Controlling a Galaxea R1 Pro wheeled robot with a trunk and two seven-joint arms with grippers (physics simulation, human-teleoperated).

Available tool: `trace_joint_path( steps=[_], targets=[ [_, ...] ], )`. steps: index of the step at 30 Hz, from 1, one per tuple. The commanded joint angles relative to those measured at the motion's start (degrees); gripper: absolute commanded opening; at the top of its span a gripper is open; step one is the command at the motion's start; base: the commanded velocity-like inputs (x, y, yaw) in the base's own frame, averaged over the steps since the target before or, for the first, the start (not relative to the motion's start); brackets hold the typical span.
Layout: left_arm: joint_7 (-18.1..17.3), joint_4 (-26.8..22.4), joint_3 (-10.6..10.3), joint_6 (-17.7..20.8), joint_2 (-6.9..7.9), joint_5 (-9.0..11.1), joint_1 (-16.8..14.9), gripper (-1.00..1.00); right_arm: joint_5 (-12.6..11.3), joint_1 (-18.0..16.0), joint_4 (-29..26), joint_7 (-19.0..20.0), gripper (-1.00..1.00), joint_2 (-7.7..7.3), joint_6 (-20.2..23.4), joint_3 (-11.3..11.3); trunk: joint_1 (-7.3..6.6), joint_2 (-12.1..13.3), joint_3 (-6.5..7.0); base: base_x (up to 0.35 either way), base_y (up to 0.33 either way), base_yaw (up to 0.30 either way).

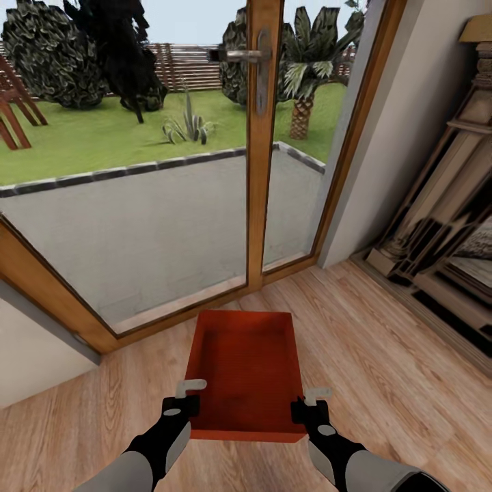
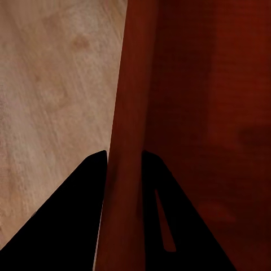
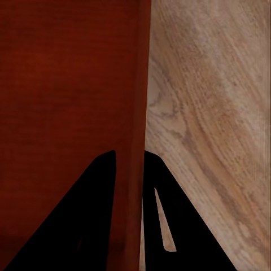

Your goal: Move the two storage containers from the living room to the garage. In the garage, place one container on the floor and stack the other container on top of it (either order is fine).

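I hold container point(image 1: 247, 372) by both side walls | left gripper point(image 1: 184, 403), right gripper point(image 1: 307, 404) each pinching a rim | seems light, stiff, maybe slippery plastic.

Both arms reaching forward, left gripper point(image 1: 186, 400) and right gripper point(image 1: 309, 404) clamped on opposite container walls

one storage container point(image 1: 246, 369), two grippers: left gripper point(image 1: 184, 400) and right gripper point(image 1: 309, 404), one glass door point(image 1: 263, 137).
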Motion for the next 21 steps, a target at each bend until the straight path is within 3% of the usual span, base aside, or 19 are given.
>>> trace_joint_path(
  steps=[1, 21],
  targets=[
    [0.39, -0.17, 0.59, 0.25, -0.26, -0.58, -0.01, -1.00, -1.24, -0.03, 0.19, -0.15, -1.00, 0.02, -0.32, 0.21, -0.23, 0.40, 0.24, 0.000, 0.000, 0.000],
    [0.39, -0.08, 0.59, 0.28, -0.26, -0.58, -0.01, -1.00, -1.26, -0.03, 0.19, -0.09, -1.00, 0.02, -0.34, 0.21, -4.62, 8.42, 5.69, 0.000, 0.000, 0.000]
  ],
)
